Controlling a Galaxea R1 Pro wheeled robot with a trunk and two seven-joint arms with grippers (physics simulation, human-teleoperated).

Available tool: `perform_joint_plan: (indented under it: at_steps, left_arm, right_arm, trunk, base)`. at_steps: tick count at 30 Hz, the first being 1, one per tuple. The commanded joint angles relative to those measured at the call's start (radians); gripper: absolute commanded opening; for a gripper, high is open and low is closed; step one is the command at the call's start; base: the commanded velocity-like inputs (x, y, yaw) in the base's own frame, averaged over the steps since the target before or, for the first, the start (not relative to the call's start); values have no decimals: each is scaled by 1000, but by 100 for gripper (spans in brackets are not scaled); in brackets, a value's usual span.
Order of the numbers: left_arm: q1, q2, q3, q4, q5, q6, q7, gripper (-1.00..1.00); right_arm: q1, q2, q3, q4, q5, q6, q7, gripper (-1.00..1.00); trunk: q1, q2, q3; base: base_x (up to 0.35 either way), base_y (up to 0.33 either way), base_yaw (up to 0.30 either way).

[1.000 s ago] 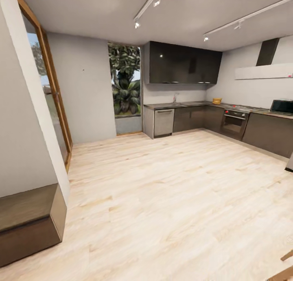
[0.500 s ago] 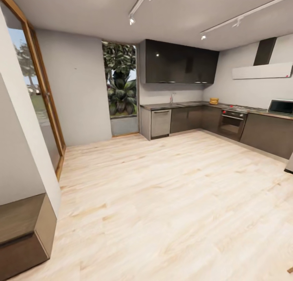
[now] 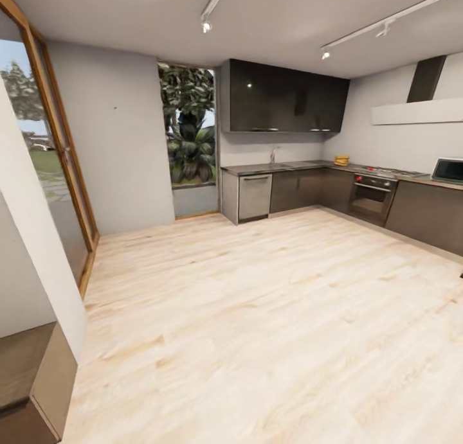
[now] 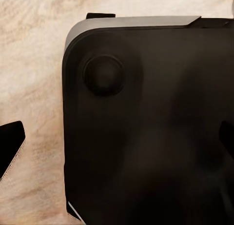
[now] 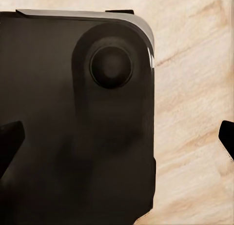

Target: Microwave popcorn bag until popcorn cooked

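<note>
Both the left gripper (image 4: 117,147) and right gripper (image 5: 117,134) hang with jaws apart, holding nothing, over the robot's dark base. The white, dark-doored microwave (image 3: 448,170) sits far right on the glossy grey countertop (image 3: 283,167). Roll there slowly, steering right.

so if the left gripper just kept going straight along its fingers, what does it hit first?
Most likely the robot's own dark base, which lies directly ahead between the spread fingers, with wood floor beside it. Depth is unclear.
</note>
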Motion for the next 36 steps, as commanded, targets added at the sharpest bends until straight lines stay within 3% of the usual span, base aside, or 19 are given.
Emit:
perform_joint_plan:
  at_steps: [1,15,31,36]
  left_arm:
    - [0,0,-1,0,5,-3,1,100]
    - [0,0,0,0,5,-7,1,100]
    - [0,0,2,0,6,-12,2,100]
    - [0,0,2,0,6,-12,2,100]
  right_arm:
    - [-1,0,-2,1,-2,-5,0,100]
    - [0,0,-4,1,-7,-5,3,100]
    - [0,0,-4,1,-6,-6,2,100]
    - [0,0,-4,2,-7,-5,3,100]
  trunk:
    - [1,0,-1]
    - [1,0,-1]
    - [1,0,-1]
    - [1,0,-1]
  base:
    - [326,0,-18]
    - [326,0,-255]
    - [326,0,-18]
    - [326,0,-219]
